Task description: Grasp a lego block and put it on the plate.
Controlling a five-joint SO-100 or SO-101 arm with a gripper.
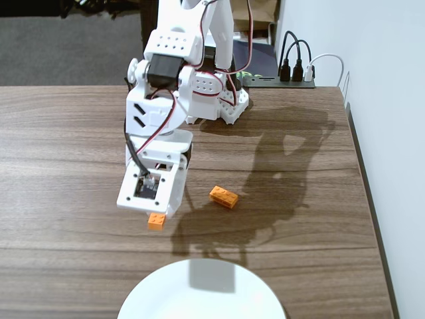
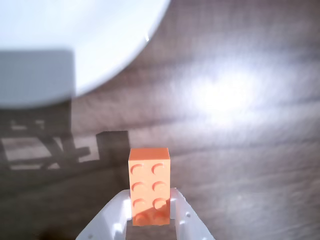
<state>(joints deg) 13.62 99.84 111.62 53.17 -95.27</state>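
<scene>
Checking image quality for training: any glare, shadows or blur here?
Wrist view: bright glare on the table, plate washed out, the arm's shadow across it, held brick sharp. Fixed view: crisp; hard arm shadow right of the loose brick.

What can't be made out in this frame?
- Plate: cut by the bottom edge in the fixed view, by the top and left edges in the wrist view.
- Held brick: mostly hidden under the wrist camera housing in the fixed view.
- Wrist view: table blurred by glare.
</scene>
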